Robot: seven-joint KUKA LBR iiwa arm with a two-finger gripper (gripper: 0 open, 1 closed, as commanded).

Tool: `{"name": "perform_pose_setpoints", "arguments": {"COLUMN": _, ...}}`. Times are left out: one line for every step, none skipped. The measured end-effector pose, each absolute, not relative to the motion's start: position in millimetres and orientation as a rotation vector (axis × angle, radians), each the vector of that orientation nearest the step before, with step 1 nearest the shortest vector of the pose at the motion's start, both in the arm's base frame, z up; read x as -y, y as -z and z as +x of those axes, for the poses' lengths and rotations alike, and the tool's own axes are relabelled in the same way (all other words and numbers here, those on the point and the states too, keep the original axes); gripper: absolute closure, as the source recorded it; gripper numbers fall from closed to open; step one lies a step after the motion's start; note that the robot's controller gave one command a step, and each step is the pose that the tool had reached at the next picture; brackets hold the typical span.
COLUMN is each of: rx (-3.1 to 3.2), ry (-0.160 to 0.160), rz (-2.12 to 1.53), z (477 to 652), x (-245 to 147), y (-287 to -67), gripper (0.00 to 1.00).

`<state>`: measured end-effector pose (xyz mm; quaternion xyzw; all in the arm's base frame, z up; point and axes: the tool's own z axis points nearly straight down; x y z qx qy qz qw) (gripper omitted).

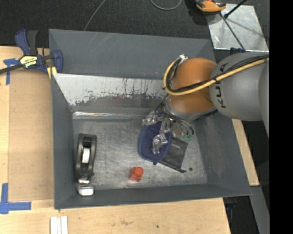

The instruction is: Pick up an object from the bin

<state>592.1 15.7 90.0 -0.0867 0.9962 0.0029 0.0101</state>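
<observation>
Dark flat thing (177, 156) partly under blue cloth (145, 147)

Dark surface (114, 16) along the top (a thin cable (98, 13) crosses it), silvery sheet (247, 36) at its right

The grey bin (114, 146) holds a black tool (85, 157) at left, a red block (136, 173) at bottom centre, a blue cloth (147, 145) touching a dark pad (176, 155) at right.

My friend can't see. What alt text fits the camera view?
A robot gripper hangs over a blue cloth-like thing and a dark flat rectangle at the right of a grey bin. A black-and-silver object lies at the left, a small red piece near the front.
</observation>
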Motion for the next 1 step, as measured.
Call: {"name": "perform_pose_setpoints", "arguments": {"rx": -3.106, "ry": 0.002, "rz": -0.376, "z": 593.3, "x": -12.8, "y": -271.0, "gripper": 1.00}}
